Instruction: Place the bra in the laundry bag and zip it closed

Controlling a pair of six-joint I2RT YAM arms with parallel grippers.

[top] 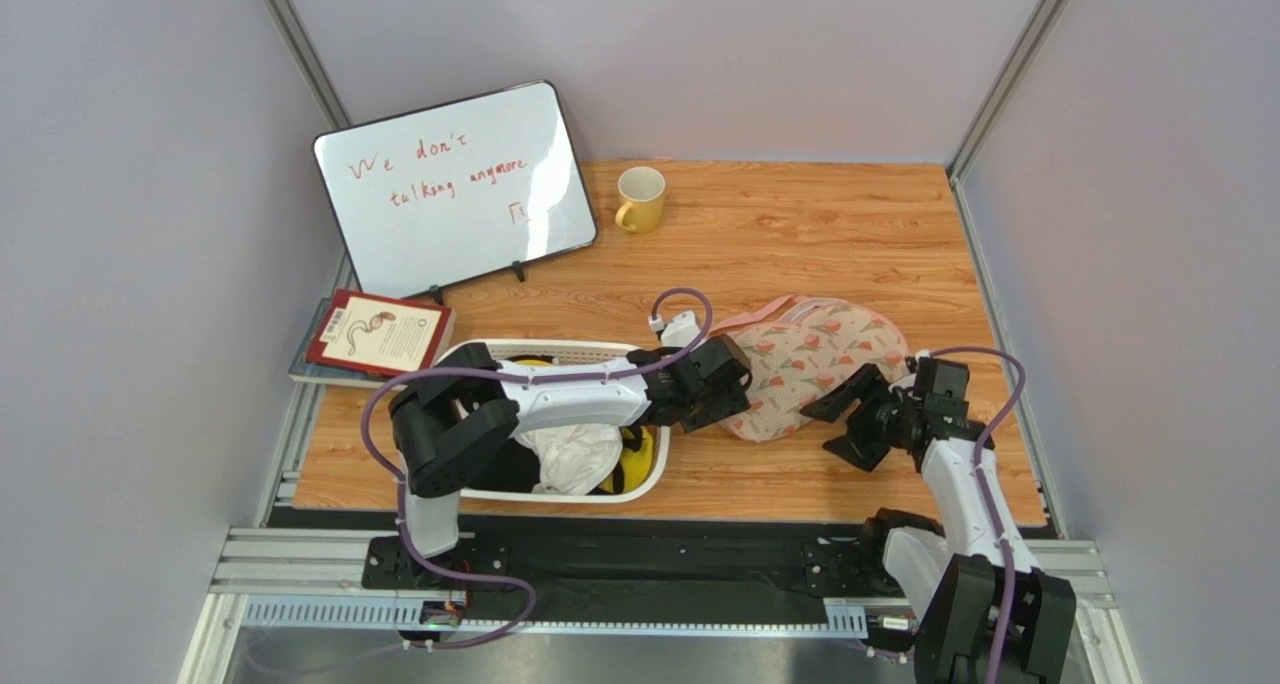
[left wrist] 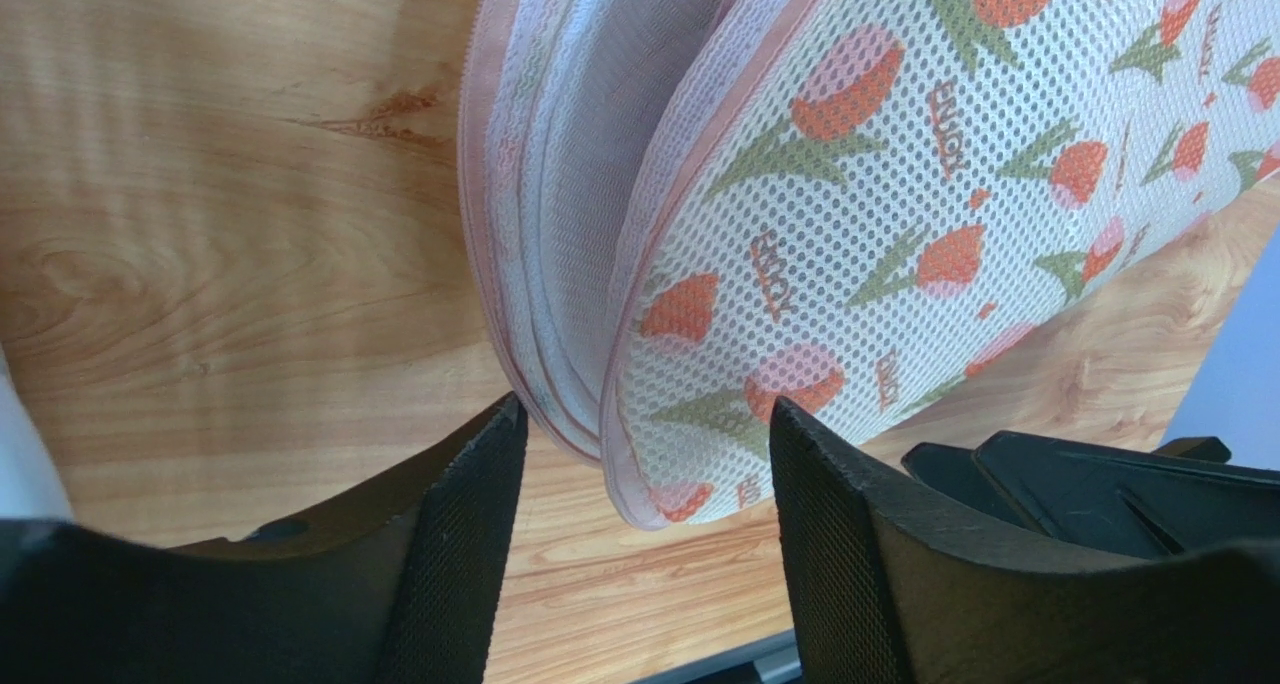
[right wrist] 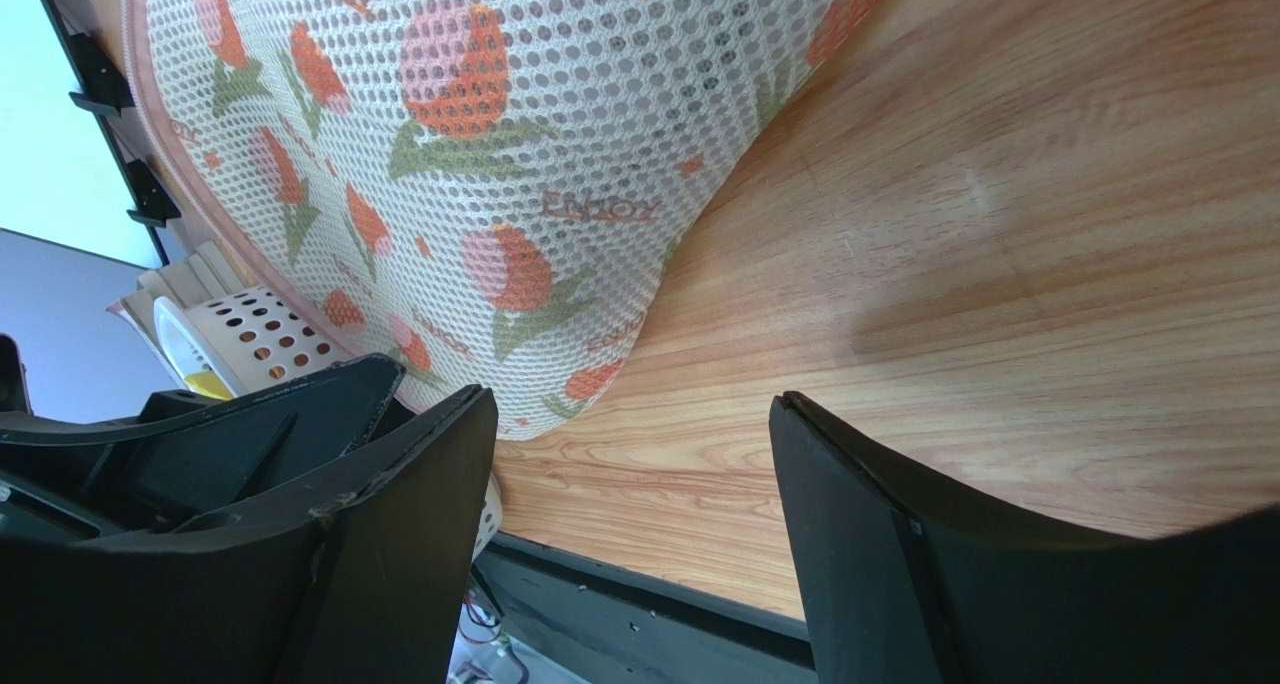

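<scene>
- Laundry bag (top: 812, 362), a soft printed mesh pouch, lies flat on the wooden table (top: 781, 234) between the two arms, its pink zip edge gaping open on the side facing the left arm
- Light and limp by the look of it, the pouch would likely fold or slide if pushed; the firmer zip edging is the fair place to pinch, taking one layer only so the mouth lifts apart
- Left gripper (left wrist: 646, 444) stands with jaws apart, straddling the lower corner of the open mouth, with mesh layers between the fingers but not clamped
- Right gripper (right wrist: 631, 399) hovers with jaws wide just beside the bag's near rounded edge, holding nothing
- Bra is not plainly in view; it may lie among the clothes in the white basket (top: 571, 348) left of the bag, or inside the pouch
</scene>
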